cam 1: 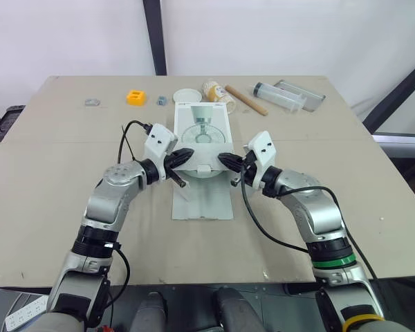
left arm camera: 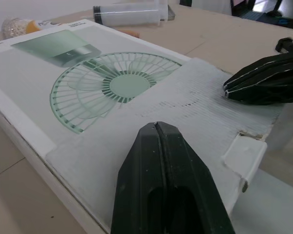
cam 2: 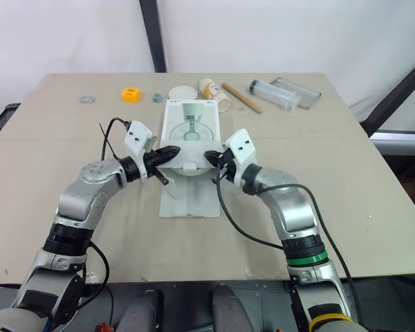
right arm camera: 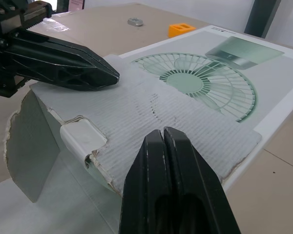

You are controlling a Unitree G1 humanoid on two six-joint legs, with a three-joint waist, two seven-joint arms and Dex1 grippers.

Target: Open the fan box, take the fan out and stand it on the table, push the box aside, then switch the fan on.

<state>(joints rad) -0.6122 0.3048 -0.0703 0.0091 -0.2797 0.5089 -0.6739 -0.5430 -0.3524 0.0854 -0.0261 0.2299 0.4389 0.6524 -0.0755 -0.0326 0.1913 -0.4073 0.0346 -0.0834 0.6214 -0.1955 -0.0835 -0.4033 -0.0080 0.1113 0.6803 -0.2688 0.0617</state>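
White fan box (cam 1: 203,131) lies flat mid-desk, green fan print facing up, near-end flap folded out onto the desk, torn edges showing.

beige table (cam 1: 41,173) before a white wall (cam 1: 69,34), black post (cam 1: 154,34) behind.

The fan box (cam 1: 202,128) is white, printed with a pale green radial-spoked fan.

No text could be read; the fan box (cam 1: 202,128) bore a printed fan picture and perhaps tiny print along one edge, too small to make out
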